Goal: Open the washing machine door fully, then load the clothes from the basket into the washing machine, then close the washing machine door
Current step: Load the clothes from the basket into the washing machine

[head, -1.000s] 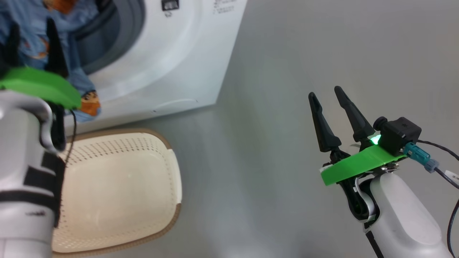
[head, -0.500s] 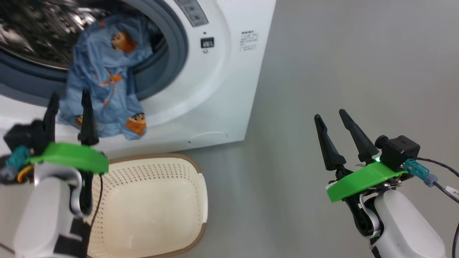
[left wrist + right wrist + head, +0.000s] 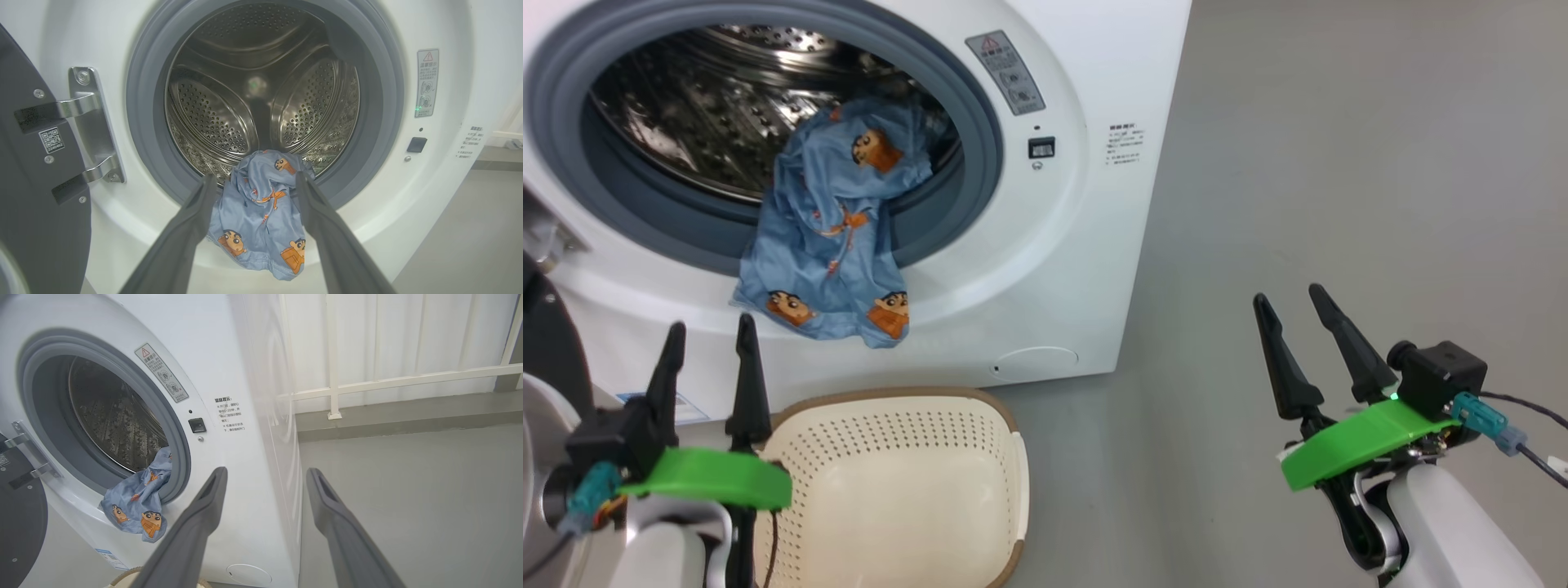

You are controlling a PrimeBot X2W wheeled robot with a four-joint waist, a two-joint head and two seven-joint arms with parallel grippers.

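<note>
The clothes point(image 3: 829, 237) drape lengthwise out of the drum point(image 3: 711, 106) of the washing machine point(image 3: 1086, 245) — upper end inside, lower end hanging over the grey gasket point(image 3: 980, 147) onto the white front. The left gripper point(image 3: 710, 323) and right gripper point(image 3: 1288, 294) stand spread wide, grasping nothing. Below sits the basket point(image 3: 890, 490) — its bare bottom showing.

One washing machine point(image 3: 1094, 245); one door point(image 3: 39, 228); one basket point(image 3: 890, 490); one garment point(image 3: 829, 237).

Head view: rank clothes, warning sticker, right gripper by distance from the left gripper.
From the left gripper:
1. clothes, just ahead, hanging out of the washing machine.
2. warning sticker, up and right on its front.
3. right gripper, far right.
</note>
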